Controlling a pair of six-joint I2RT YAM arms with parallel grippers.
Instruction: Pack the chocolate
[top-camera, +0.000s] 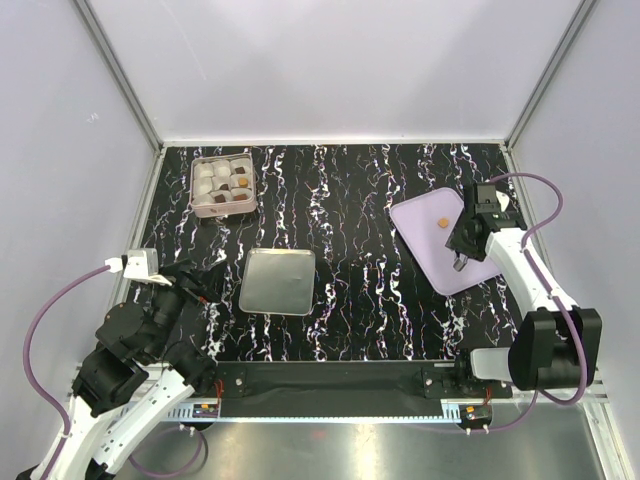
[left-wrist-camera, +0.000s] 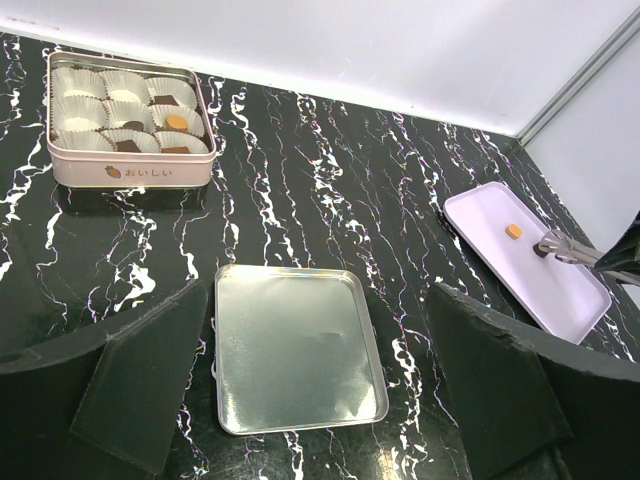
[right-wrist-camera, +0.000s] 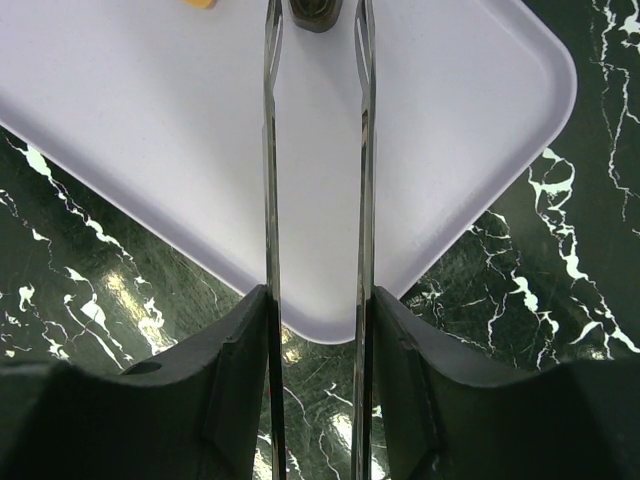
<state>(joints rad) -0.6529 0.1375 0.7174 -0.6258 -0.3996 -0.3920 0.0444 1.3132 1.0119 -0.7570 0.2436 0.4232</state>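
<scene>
Our right tool (right-wrist-camera: 315, 300) is clamped on a pair of thin metal tweezers (right-wrist-camera: 271, 150). Their long prongs reach out over the lavender tray (right-wrist-camera: 130, 120) on the right of the desk (top-camera: 360, 200). A dark chocolate lump (right-wrist-camera: 318, 12) sits between the prong tips. The tips flank it closely, but we cannot tell whether they pinch it or whether it rests on the tray. A tan chocolate lump (left-wrist-camera: 513, 231) lies just beside it on the same tray.

Our left tool (left-wrist-camera: 318, 288) hangs over the near left of the desk with its fingers spread wide and nothing in them, facing the silver lid (left-wrist-camera: 295, 350). The pink tin (left-wrist-camera: 130, 172) stands at the far left, well apart from the tray. Some of its white paper cups (left-wrist-camera: 75, 82) already hold lumps and others are bare.

We judge the grip to be the main risk. The lump is small and the prongs are smooth and springy, so a light squeeze may let it slip out on the long carry across the desk. A hard squeeze may pop it out sideways. A prong could also nudge the tan lump across the tray. At the tin, the tips could snag a flimsy cup and drag it out of place, or release over a cup that is already filled.
</scene>
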